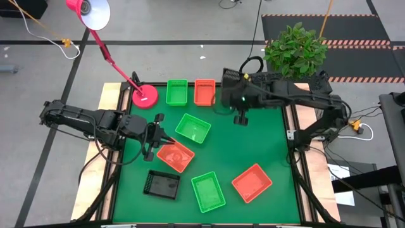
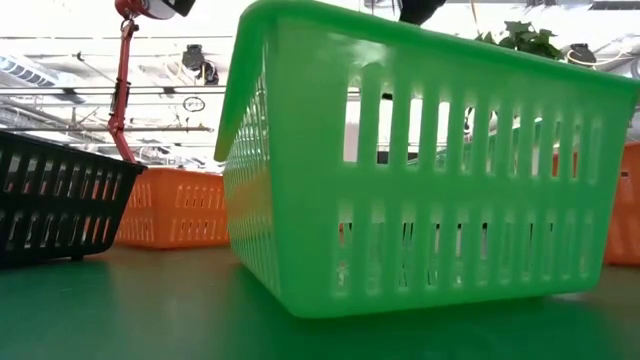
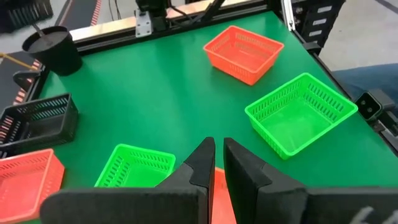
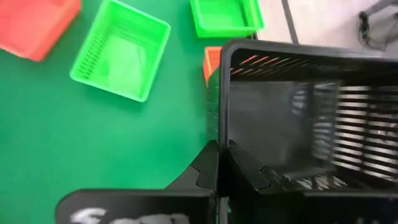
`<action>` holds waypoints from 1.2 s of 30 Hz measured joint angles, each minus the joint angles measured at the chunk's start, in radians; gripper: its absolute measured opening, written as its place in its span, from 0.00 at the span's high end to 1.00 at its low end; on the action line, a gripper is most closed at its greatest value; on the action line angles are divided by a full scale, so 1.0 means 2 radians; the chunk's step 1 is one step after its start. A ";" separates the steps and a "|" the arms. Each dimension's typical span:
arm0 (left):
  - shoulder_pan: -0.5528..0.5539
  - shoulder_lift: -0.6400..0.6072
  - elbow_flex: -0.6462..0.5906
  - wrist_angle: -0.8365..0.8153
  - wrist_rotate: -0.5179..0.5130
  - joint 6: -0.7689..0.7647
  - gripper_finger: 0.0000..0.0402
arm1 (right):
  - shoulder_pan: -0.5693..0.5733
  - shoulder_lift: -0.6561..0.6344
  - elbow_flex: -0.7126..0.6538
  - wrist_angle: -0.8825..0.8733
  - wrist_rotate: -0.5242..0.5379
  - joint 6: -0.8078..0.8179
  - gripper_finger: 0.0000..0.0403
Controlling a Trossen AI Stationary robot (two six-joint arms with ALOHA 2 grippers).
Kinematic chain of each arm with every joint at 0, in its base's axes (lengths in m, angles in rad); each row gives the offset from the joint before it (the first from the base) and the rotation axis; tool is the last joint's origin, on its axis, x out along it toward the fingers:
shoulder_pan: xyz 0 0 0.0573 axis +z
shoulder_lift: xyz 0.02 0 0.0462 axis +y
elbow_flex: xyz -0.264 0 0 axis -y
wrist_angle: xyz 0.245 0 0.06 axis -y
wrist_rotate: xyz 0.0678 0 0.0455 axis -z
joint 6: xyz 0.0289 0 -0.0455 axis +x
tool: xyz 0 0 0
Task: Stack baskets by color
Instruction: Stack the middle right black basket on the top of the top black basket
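My left gripper (image 1: 157, 140) (image 3: 219, 146) at the table's left is shut on nothing, above an orange-red basket (image 1: 176, 155). My right gripper (image 1: 238, 101) (image 4: 221, 149), near the far edge, is shut on a black basket (image 4: 298, 118) (image 1: 231, 81) and holds it in the air. Resting on their bases on the green table are three green baskets (image 1: 193, 128) (image 1: 208, 191), three orange-red ones (image 1: 252, 182) and a black one (image 1: 161, 184). A green basket (image 1: 177, 92) and an orange-red basket (image 1: 204, 92) stand side by side at the far edge. My left gripper holds nothing between its two fingers, above the orange-red basket's left corner (image 1: 162, 148). The fingers slant down from the table's left. The basket below them rests on the table. My right gripper pinches one side wall of the black basket (image 4: 219, 134), one finger (image 4: 202, 171) outside it and the other inside. The fingers slant down from the table's right. The basket is lifted clear of the table, its open side up.
A pink lamp base (image 1: 145, 97) stands at the far left corner, its arm reaching away over the floor. A potted plant (image 1: 295, 49) sits beyond the far right corner. Bare green mat (image 1: 266, 139) lies in the middle right. In the low view a green basket (image 2: 430, 170) fills the foreground.
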 joint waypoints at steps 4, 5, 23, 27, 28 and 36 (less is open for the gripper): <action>0.000 0.000 0.000 0.009 0.000 0.003 0.91 | -0.035 0.015 0.000 -0.001 -0.001 -0.034 0.98; 0.000 0.000 0.000 0.009 0.000 0.004 0.91 | -0.042 0.020 0.000 -0.002 -0.001 -0.043 0.98; 0.000 0.000 0.000 0.006 0.000 0.010 0.91 | -0.113 0.133 0.000 -0.001 -0.001 -0.158 0.98; 0.000 0.000 0.000 0.006 0.000 0.012 0.91 | -0.119 0.153 0.000 0.000 -0.002 -0.166 0.98; 0.000 0.000 0.000 0.006 0.000 0.012 0.91 | -0.121 0.157 0.000 0.001 -0.003 -0.165 0.98; 0.000 0.000 0.000 0.003 0.000 0.012 0.91 | -0.135 0.160 -0.019 0.021 -0.027 -0.156 0.98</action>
